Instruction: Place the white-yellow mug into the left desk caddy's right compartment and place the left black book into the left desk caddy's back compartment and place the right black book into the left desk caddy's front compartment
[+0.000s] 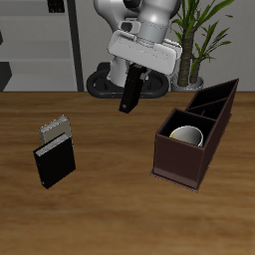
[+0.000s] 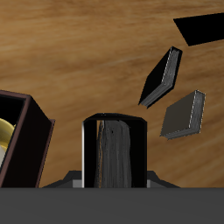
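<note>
My gripper point(image 1: 132, 76) hangs above the table's back part, shut on the left black book point(image 1: 128, 93), which points downward and tilts a little. In the wrist view this book point(image 2: 115, 154) stands between my fingers. The left desk caddy point(image 1: 179, 165) is a dark brown box beside it, nearer the table's front edge. The white-yellow mug point(image 1: 187, 135) sits in its right compartment, the large square section; its yellowish edge point(image 2: 4, 140) shows behind the caddy wall point(image 2: 28, 140). The right black book point(image 1: 55, 163) stands upright on the table, far from the caddy, and shows in the wrist view point(image 2: 162, 77).
A grey speckled notebook point(image 1: 57, 127) lies just behind the right black book, also seen from the wrist point(image 2: 184, 114). The caddy's two narrow sections point(image 1: 213, 102) hold nothing visible. A potted plant point(image 1: 199, 45) and the robot base stand at the table's back.
</note>
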You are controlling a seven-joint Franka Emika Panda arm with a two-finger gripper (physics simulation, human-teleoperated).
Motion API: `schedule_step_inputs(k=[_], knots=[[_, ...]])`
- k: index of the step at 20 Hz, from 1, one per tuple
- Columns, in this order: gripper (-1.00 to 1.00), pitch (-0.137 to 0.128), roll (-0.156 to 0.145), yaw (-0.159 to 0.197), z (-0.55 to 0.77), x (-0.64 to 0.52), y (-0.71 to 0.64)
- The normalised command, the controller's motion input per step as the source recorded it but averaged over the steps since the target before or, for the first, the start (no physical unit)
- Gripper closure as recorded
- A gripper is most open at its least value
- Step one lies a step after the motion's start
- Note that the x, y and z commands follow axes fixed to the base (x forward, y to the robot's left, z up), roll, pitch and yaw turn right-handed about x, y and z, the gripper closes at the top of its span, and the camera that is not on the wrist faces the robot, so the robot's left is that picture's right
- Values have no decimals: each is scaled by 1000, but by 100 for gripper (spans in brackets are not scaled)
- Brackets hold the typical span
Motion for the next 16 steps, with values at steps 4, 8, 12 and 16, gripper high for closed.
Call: schedule_step_inputs(k=[4,8,12,16], knots=[[100,-58,8,-97,58,-484,67],[100,-52,15,-31,-99,-458,131],[100,-43,22,-15,-135,-393,195],[100,63,93,-64,-217,-230,274]])
